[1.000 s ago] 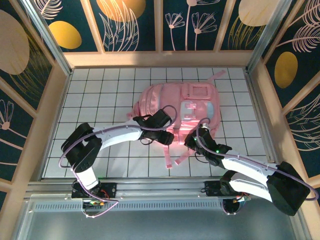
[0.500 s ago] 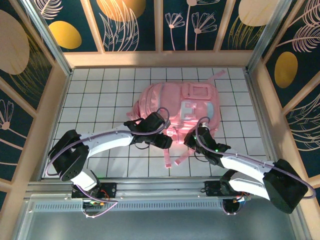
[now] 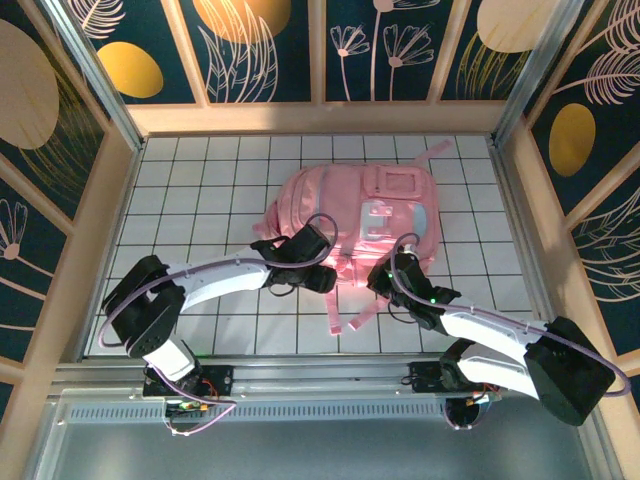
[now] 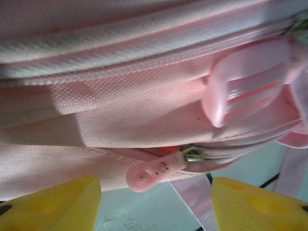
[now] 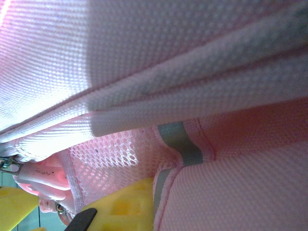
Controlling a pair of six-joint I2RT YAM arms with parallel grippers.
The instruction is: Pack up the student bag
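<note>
1. Since a second ago, left arm (image 3: 220,272) has swung its elbow out toward the left desk edge; its wrist sits slightly lower on the bag's near edge. Right arm (image 3: 480,335) is almost unchanged.
2. Surroundings: white gridded desk (image 3: 200,190), enclosed by wooden-framed panels (image 3: 260,40) painted with leaves.
3. Obstruction: both arms overlap the near edge of the student bag (image 3: 370,215) in the top view, and loose pink straps (image 3: 345,315) trail toward the bases.
4. Student bag: pink, lying flat mid-desk, pale blue and white pocket facing up.
5. Left pincer (image 4: 155,192): yellow fingers apart, nothing clamped; a pink zipper pull (image 4: 154,172) on a metal slider (image 4: 193,154) hangs between them, with a translucent pink buckle (image 4: 243,82) above.
6. Right pincer (image 3: 385,282): fingers together, pinching a mesh edge of the bag, near a grey band (image 5: 180,142).
</note>
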